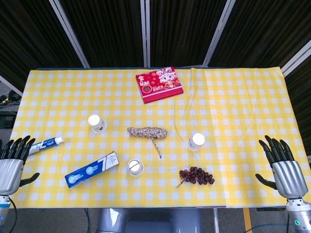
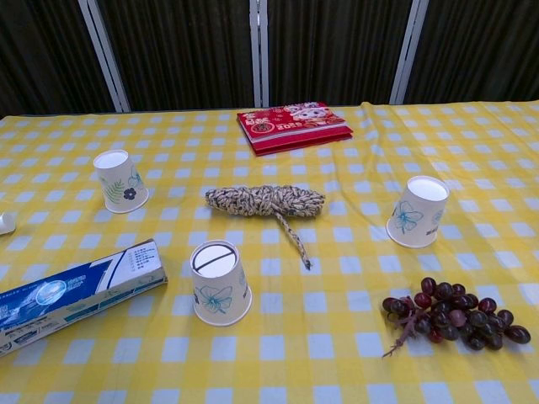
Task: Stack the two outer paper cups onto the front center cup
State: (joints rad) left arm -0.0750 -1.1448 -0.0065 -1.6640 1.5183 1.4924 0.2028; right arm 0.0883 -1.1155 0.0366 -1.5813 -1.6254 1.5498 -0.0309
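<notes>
We keep our left hand and right hand spread, holding nothing, at the table's side edges. The center cup stands upside down near the front edge, left cup and right cup well apart beside it.

Matt yellow-checked cloth covers the desk. The three paper cups look smooth with printed flowers. The rope bundle is rough, twisted fibre. Glossy dark grapes. The toothpaste carton is shiny card. Each hand has brushed silver metal with black fingers
</notes>
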